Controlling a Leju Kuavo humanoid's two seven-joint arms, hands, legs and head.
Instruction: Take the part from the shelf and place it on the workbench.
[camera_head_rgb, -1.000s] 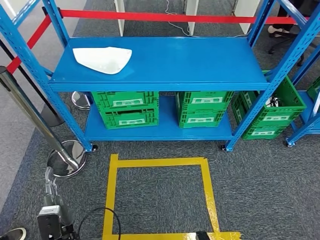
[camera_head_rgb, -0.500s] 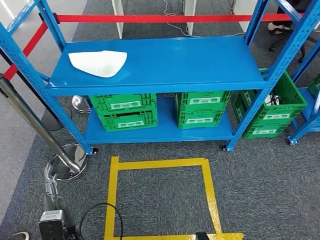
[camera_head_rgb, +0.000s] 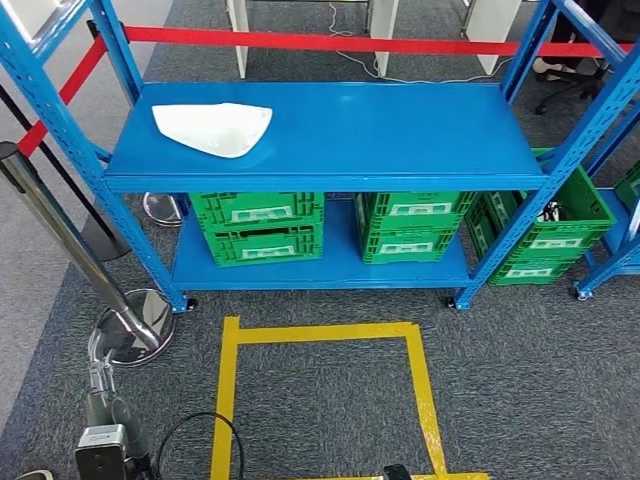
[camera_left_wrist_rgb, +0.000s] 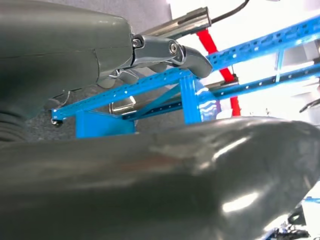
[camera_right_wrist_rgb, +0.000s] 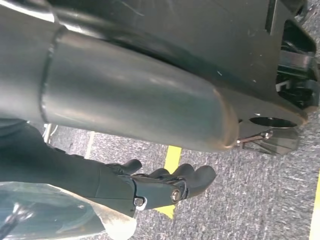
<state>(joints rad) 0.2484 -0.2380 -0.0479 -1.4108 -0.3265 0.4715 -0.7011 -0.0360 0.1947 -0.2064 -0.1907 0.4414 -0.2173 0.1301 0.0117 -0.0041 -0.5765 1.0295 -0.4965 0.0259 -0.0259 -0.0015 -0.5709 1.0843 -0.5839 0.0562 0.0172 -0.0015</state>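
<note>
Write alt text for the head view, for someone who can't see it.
A white curved part lies on the left end of a blue shelf's top level. Green crates sit on the lower level, and a yellow tape rectangle marks the grey carpet in front.

I'm seeing green crates (camera_head_rgb: 256, 226) sitting just behind the yellow tape square (camera_head_rgb: 323, 395), a chrome stanchion base (camera_head_rgb: 132, 327) standing left of it, a red barrier belt (camera_head_rgb: 324, 42) running far behind

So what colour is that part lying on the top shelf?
White; the part shows best in the head view.
</note>
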